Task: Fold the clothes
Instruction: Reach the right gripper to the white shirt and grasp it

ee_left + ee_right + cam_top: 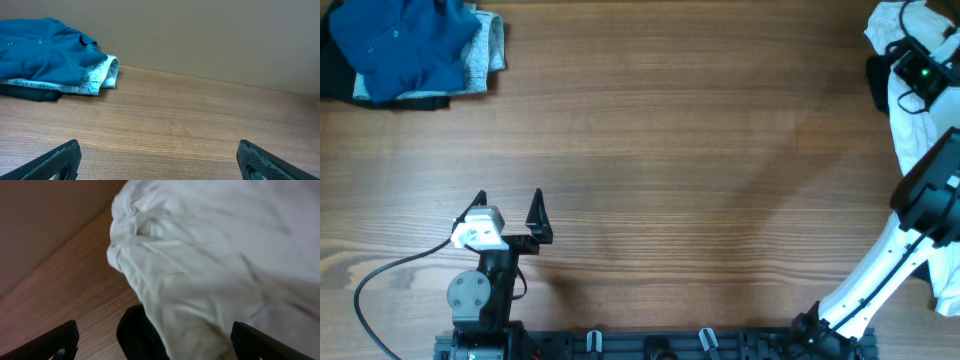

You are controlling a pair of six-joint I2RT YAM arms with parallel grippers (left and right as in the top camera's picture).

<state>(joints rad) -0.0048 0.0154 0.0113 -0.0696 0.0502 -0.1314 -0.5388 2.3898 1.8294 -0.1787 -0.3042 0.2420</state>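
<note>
White T-shirt, crumpled, directly beneath the right pincer. Long axis along the worktop edge, from just beyond that pincer back toward the arm's base. Fingers there spread wide, gripping nothing. Left pincer likewise parted, well above bare wood. Blue, grey and black garments heaped well ahead, off leftward.

Left arm: matte black links are carrying a grey round joint cap, a white boxy wrist housing and two black pointed fingers; a thin black cable is looping from its base. Right arm: a white tubular link is joining black joint housings; a small green light is glowing on its black wrist.
</note>
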